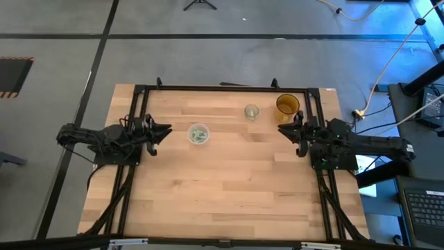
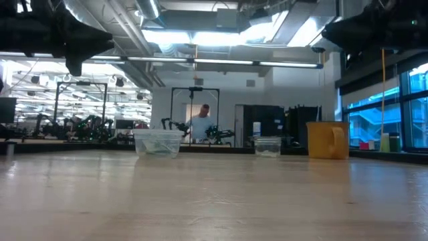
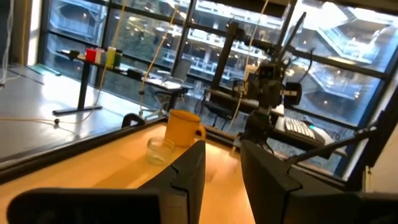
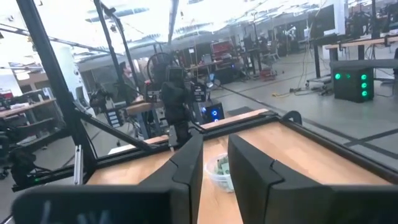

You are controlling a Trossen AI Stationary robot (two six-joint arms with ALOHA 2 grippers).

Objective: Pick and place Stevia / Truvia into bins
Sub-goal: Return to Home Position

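Wood of the table [image 1: 222, 194] lies bare on the near side. Farther in, two grippers face each other from the edges, the left gripper [image 1: 165, 133] and the right gripper [image 1: 284, 133]. Each has its fingers parted by a narrow gap, empty and touching nothing. Between them, nearer the left one, stands one wide clear cup [image 1: 189, 134] holding the pale green sachets [image 1: 199, 135], too bunched to count. Beyond stand one small clear cup [image 1: 251, 112] and one yellow cup [image 1: 287, 105], making three cups.
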